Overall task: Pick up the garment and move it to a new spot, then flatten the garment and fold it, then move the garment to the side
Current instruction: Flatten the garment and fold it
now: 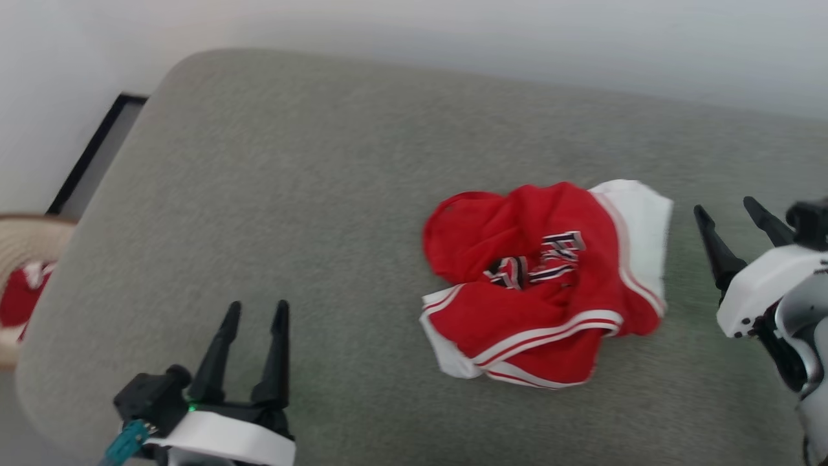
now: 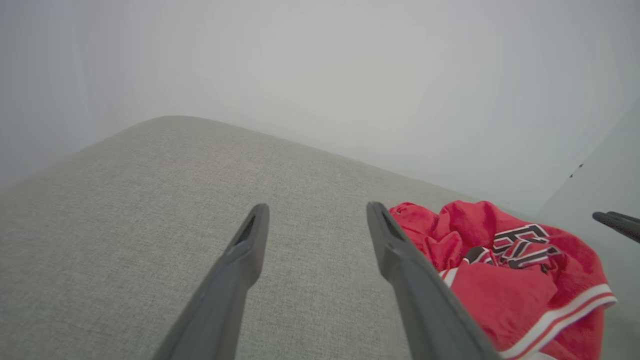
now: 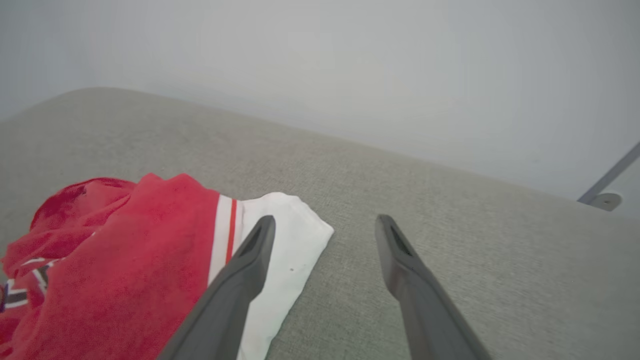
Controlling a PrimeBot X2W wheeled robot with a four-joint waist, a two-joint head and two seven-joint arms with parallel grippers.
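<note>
The garment (image 1: 543, 278) is a red shirt with white sleeves, striped trim and black lettering, lying crumpled right of centre on a grey cushioned surface (image 1: 291, 213). My left gripper (image 1: 257, 309) stands open near the front left, well apart from the shirt. Open as well, my right gripper (image 1: 723, 208) hovers just right of the white sleeve. In the left wrist view the garment (image 2: 510, 270) lies to the right of the left gripper (image 2: 316, 210). In the right wrist view the white sleeve (image 3: 285, 260) lies beside and under the left finger of the right gripper (image 3: 324, 221).
A woven basket (image 1: 22, 272) holding red cloth sits off the surface's left edge. A pale wall runs along the far side. The grey surface is bare to the left of the shirt. A metal bracket (image 3: 605, 192) shows at the far right.
</note>
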